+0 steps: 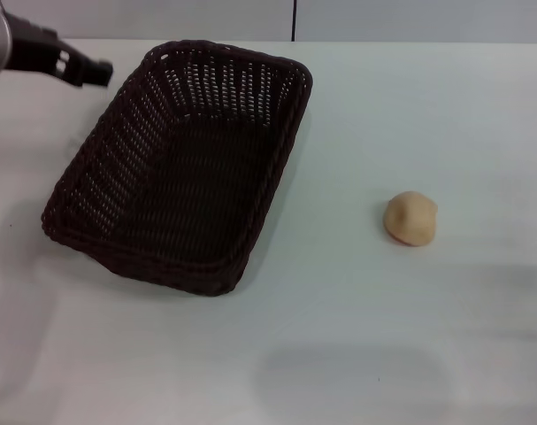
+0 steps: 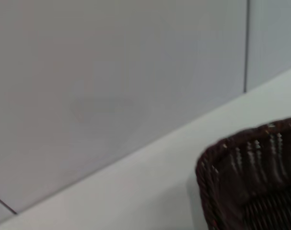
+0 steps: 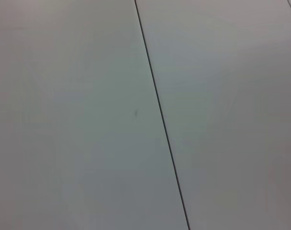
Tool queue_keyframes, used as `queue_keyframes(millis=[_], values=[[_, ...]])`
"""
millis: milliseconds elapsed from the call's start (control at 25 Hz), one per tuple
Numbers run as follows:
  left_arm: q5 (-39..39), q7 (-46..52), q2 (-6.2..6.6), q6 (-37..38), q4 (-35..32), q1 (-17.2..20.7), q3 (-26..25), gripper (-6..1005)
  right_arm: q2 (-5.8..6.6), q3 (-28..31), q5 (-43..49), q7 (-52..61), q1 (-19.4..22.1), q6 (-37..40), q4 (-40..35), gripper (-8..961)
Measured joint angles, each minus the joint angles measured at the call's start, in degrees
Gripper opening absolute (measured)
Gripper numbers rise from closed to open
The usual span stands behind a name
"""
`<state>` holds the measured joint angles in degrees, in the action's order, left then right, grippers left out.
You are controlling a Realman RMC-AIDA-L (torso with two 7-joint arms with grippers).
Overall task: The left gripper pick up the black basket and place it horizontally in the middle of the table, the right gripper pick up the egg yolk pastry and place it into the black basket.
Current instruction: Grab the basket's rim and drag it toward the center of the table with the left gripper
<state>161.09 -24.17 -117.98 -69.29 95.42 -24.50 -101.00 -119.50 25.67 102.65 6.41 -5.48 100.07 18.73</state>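
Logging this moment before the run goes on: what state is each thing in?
black basket: upright, empty, lying at a slant on the table, not gripped.
egg yolk pastry: on the table, outside the basket, untouched.
left gripper: beside the basket's far corner, holding nothing.

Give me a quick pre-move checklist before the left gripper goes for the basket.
1. Black basket empty inside: ok.
2. Basket lying horizontally mid-table: not ok, it sits angled on the table, toward the robot's left.
3. Left gripper near the basket: ok, it is just off the far left corner of the rim, not touching.
4. Left gripper fingers open: cannot tell.
5. Egg yolk pastry away from the basket: ok, it lies apart on the robot's right.
6. Right gripper position: cannot tell, not in view.
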Motion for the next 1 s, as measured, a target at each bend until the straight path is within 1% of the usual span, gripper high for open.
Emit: queue_keyframes(millis=[120,320,760,1000], values=[[0.0,0.0,-0.05,-2.1,-1.6,-1.4,-0.1,776,0.0,0.0,0.0,0.0,0.0,-0.4,0.0,815],[0.1,0.2,-0.15,-5.1,-6.1,-4.1,0.1,771,-0.06,0.0,0.0,0.0,0.2,-0.5,0.1,813],[1.9,0.3,-0.22,-4.2,-15.6,-7.8,-0.1,754,-0.13,-1.1,0.2,0.0,0.4,-0.5,0.5,809],[3.2,0.3,-0.23,-3.9,-19.3,-9.4,0.1,745,-0.12,-1.5,0.3,0.0,0.4,-0.4,0.5,807]])
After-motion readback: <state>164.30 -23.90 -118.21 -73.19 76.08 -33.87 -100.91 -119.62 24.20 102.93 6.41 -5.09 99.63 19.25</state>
